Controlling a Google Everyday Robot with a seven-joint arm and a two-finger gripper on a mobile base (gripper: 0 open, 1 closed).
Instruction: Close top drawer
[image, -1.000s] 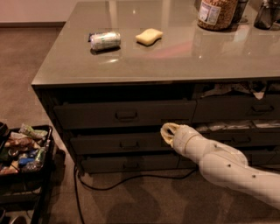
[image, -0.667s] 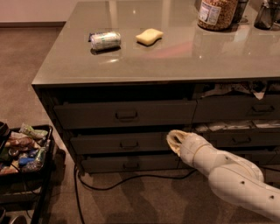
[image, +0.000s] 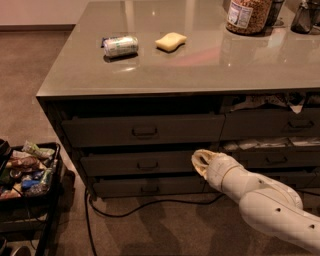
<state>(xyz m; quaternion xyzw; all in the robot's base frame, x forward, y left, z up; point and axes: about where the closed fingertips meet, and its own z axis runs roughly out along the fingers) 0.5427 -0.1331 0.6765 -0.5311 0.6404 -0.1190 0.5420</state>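
The top drawer (image: 142, 131) is the wide dark grey one on the left, just under the countertop, with a small metal loop handle (image: 145, 132) at its centre. A dark gap shows above its front, and its inner floor is hidden. My gripper (image: 200, 163), pale and on the end of the white arm (image: 265, 200), is below the drawer's right end. It is in front of the second drawer (image: 137, 164) and holds nothing that I can see.
On the grey countertop (image: 200, 65) lie a tipped can (image: 120, 46) and a yellow sponge (image: 170, 41), with a jar (image: 248, 15) at the back. Narrower drawers with paper poking out (image: 270, 102) are on the right. A black cart of snacks (image: 27, 175) stands left. A cable (image: 150, 205) runs over the floor.
My gripper has moved a little to the right, staying at the second drawer's front. The drawers look unchanged.
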